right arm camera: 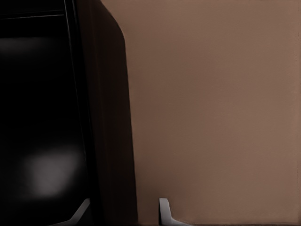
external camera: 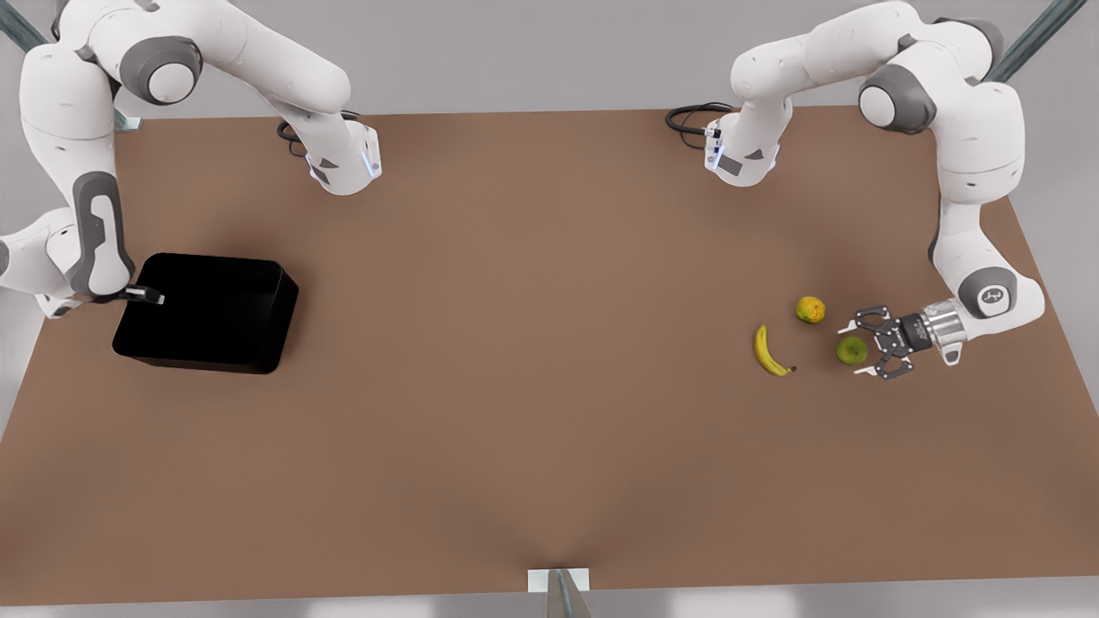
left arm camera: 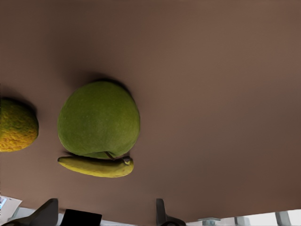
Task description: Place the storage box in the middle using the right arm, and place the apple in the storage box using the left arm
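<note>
Front view: left fingers point(external camera: 862, 349) wide around apple point(external camera: 851, 349); right fingers point(external camera: 148, 296) astride storage box point(external camera: 215, 313) wall.

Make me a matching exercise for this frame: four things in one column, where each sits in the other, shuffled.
1. storage box
2. apple
3. banana
4. right hand

A. between the open fingers of the left hand
B. at the box's wall
C. front view's left, not yet in the middle
D. on the table beside the apple

Pairs: 1-C, 2-A, 3-D, 4-B
</note>
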